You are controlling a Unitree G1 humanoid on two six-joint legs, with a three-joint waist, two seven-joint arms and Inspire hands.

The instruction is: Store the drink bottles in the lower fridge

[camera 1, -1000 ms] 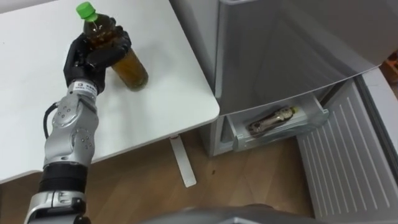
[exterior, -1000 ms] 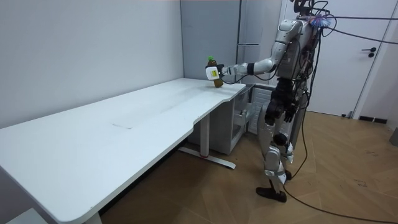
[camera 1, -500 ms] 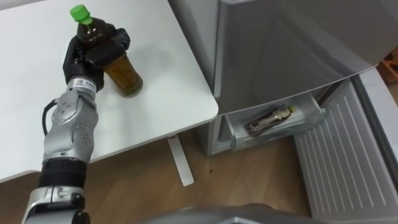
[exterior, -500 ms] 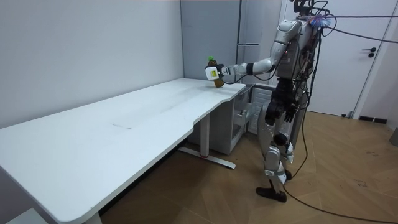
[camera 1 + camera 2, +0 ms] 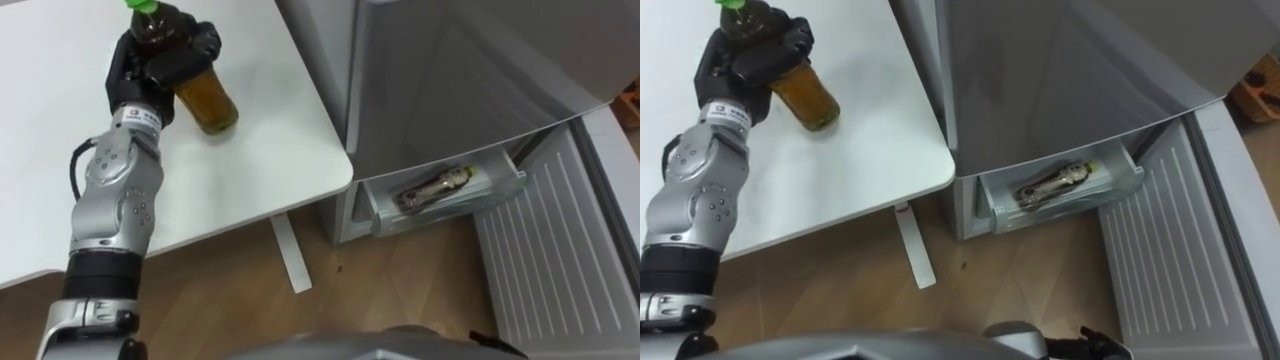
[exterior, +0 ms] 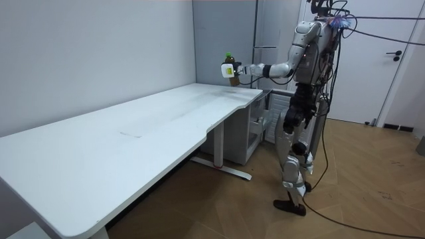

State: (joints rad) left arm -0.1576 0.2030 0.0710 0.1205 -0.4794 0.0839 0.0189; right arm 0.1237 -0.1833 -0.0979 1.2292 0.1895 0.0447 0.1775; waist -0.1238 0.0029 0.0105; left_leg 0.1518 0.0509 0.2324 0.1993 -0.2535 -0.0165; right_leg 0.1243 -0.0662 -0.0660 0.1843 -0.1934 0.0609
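Observation:
A brown tea bottle with a green cap is held in my left hand, whose fingers are curled round its upper half. In the room view the bottle hangs clear above the far corner of the white table. To the right stands the grey fridge. Its lower drawer is pulled out, and another bottle lies in it on its side. The lower fridge door is swung open at the right. My right hand hangs by my hip, too small to read.
I stand between the table's end and the fridge, on a wooden floor. The table's leg and foot are just left of the drawer. A closed white door is at the room view's right.
My left hand has lifted the bottle off the table and carried it higher and slightly toward the fridge. The drawer and the bottle in it have not moved.

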